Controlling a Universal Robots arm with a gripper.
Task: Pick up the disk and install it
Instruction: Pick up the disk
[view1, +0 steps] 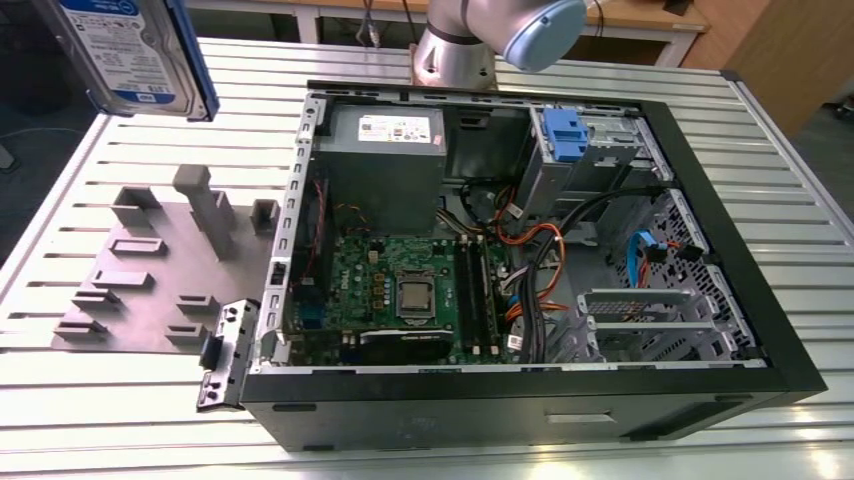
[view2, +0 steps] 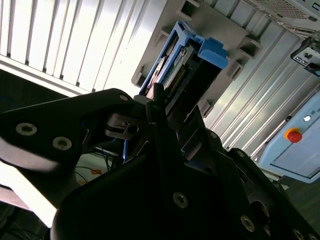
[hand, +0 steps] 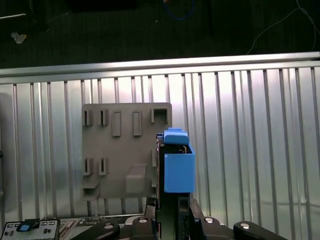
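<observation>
The jaws of the gripper (hand: 170, 216) were clamped on the disk (hand: 178, 170), which stuck out from between them with its blue handle end leading, away from the wrist. The disk's body ran back between the dark fingers (view2: 156, 107) in the second wrist view, so the hold looked like a grip on its two flat faces (the contact itself was partly hidden by the gripper body). In the exterior view the disk (view1: 134, 50) hung high, label showing, well clear of the slatted table (view1: 107, 400) and above the grey fixture plate (view1: 147, 270), whose slots stood empty. By my reading the picking up was done and the installing was all yet to do. The disk was well apart from the open computer case (view1: 534, 400), toward the exterior view's left of it. Inside, a blue latch (view1: 563, 135) sat on the upper bay, and the drive cage was empty.
</observation>
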